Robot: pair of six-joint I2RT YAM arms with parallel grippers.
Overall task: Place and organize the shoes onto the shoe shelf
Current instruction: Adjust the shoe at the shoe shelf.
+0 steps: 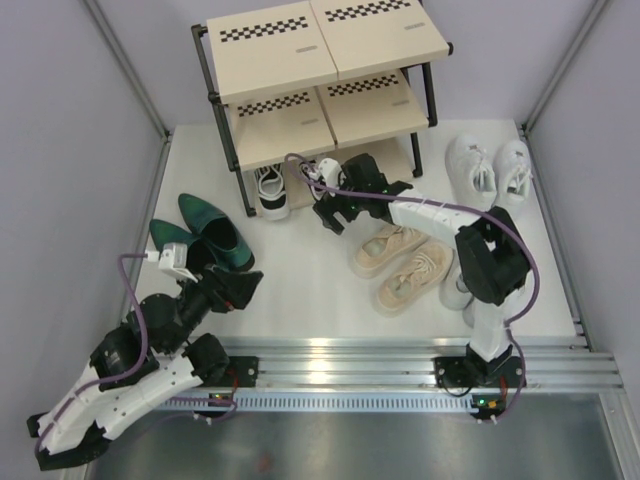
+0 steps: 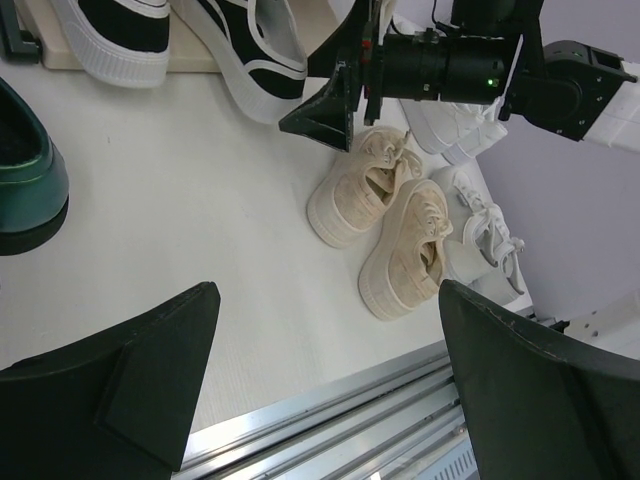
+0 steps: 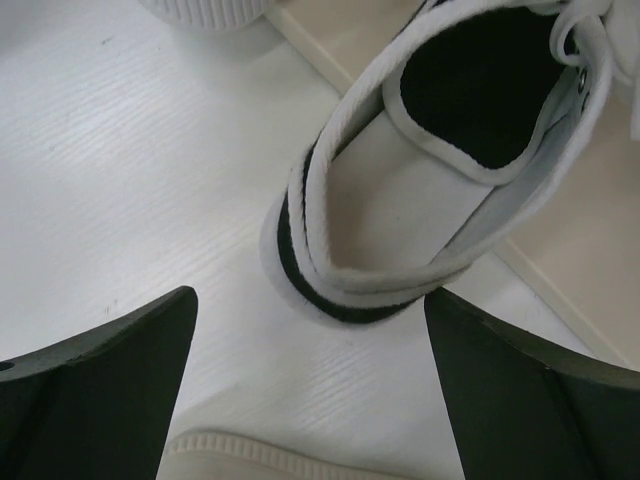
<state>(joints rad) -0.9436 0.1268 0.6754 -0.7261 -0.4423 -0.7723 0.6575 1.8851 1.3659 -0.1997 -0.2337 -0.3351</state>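
Observation:
The shoe shelf (image 1: 300, 50) stands at the back. One black-and-white sneaker (image 1: 272, 190) rests on its lowest board. The other one (image 3: 400, 200) lies toe-in on that board (image 3: 560, 230), its heel hanging off the edge. My right gripper (image 3: 310, 390) is open just behind that heel, apart from it; the top view shows it there too (image 1: 335, 215). My left gripper (image 2: 330, 390) hovers open and empty over the floor at the front left (image 1: 235, 285). Beside it lie the dark green heeled shoes (image 1: 210, 232). Beige sneakers (image 1: 400, 262) sit mid-floor.
A pair of white sneakers (image 1: 487, 168) stands at the back right. Another white sneaker (image 1: 455, 290) shows partly behind the right arm. A metal rail (image 1: 400, 365) runs along the near edge. Grey walls close both sides.

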